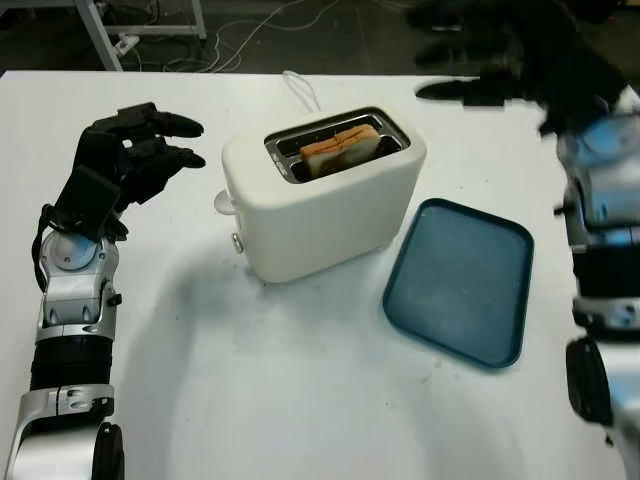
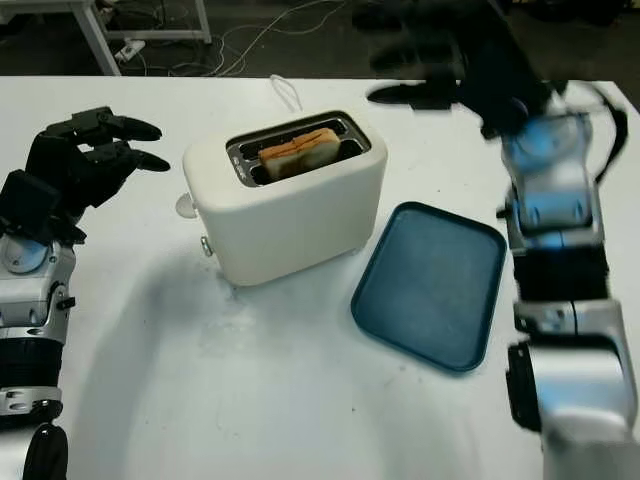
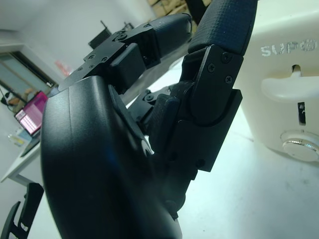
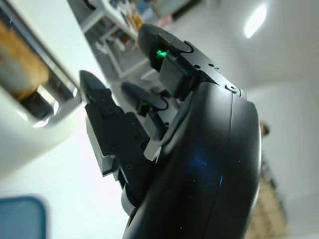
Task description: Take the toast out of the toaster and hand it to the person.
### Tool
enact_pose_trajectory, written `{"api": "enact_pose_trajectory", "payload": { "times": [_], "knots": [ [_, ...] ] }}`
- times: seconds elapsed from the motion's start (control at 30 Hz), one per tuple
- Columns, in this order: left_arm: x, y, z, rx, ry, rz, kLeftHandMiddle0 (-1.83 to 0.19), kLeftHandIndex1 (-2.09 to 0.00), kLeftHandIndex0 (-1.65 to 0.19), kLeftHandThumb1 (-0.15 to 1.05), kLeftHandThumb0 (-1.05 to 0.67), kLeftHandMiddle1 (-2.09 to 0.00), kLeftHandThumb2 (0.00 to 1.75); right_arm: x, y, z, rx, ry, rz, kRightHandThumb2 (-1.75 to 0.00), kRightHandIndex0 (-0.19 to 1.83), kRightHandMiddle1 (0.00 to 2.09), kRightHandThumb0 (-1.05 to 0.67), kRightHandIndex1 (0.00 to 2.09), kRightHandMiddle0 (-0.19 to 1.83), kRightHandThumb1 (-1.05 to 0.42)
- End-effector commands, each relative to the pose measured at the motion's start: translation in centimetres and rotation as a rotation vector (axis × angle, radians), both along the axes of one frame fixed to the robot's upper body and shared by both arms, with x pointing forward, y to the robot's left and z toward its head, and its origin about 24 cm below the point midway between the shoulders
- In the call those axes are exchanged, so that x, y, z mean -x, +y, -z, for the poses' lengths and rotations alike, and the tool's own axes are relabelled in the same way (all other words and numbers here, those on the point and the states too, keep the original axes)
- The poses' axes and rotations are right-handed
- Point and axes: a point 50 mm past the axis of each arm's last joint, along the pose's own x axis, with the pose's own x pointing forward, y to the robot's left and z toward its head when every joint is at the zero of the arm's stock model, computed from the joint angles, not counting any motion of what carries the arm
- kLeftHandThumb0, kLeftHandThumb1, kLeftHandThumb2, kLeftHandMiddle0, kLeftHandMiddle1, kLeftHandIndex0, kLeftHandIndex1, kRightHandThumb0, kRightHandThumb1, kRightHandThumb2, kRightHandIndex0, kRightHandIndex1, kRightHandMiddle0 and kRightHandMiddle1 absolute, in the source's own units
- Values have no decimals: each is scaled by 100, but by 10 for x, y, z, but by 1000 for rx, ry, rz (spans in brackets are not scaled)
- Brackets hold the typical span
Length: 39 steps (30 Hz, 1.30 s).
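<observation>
While still seated in the toaster (image 1: 320, 200) slot, toast (image 1: 340, 150) up and reachable — right hand (image 2: 440, 85) open, raised beyond it, presumably approaching; left hand (image 1: 135, 150) open, parked clear beside the toaster.

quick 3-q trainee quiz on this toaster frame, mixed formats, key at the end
1. True or false: the toast has already been lifted out of the white toaster.
2. What lies on the table on the robot's right of the toaster?
A. a plate
B. a blue tray
C. a cutting board
3. Fill in: the left hand, holding nothing, is beside the toaster's ____ side, where the lever and dial are; the right hand is raised beyond the toaster's far right corner.

Key
1. False: the toast sits in the slot.
2. B: the blue tray lies there with nothing on it.
3. Left.
</observation>
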Motion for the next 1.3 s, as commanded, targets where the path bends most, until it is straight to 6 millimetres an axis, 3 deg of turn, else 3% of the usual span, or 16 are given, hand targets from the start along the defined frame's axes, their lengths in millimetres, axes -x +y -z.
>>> {"api": "enact_pose_trajectory", "payload": {
  "times": [0.0, 0.13, 0.23, 0.33, 0.47, 0.8, 1.27],
  "knots": [
    [0, 0, 1, 7, -7, -3, -87, -86, -74, 92, -105, -88, 7, 0, 16, -11, 71, -52, -43, -1, 87, 26, -30, 77, 98, -55],
    [-1, -1, 1, 8, -10, -13, -87, -89, -73, 92, -105, -89, 9, -2, 43, -14, 178, -112, -72, 0, 86, 29, -38, 79, 102, -54],
    [-2, -1, 0, 13, -14, -16, -87, -91, -73, 92, -105, -90, 9, -3, 57, -5, 250, -122, -96, -1, 85, 28, -32, 77, 100, -55],
    [-1, 0, 0, 7, -19, -23, -85, -95, -70, 92, -105, -92, 9, -3, 68, 7, 349, -129, -118, -1, 93, 18, -31, 55, 99, -58],
    [-1, 0, 0, 0, -19, -27, -84, -97, -68, 92, -105, -94, 10, -5, 79, 22, 474, -142, -142, 0, 85, 14, -39, 69, 101, -60],
    [-1, 1, 2, 14, -17, -20, -85, -99, -69, 92, -105, -95, 9, -14, 83, 43, 562, -97, -154, 0, 78, 10, -36, 74, 100, -60],
    [-1, -1, 2, 21, -18, -13, -89, -94, -73, 92, -105, -90, 6, -15, 75, 48, 615, -87, -145, -1, 83, 11, -39, 78, 106, -63]
  ]
}}
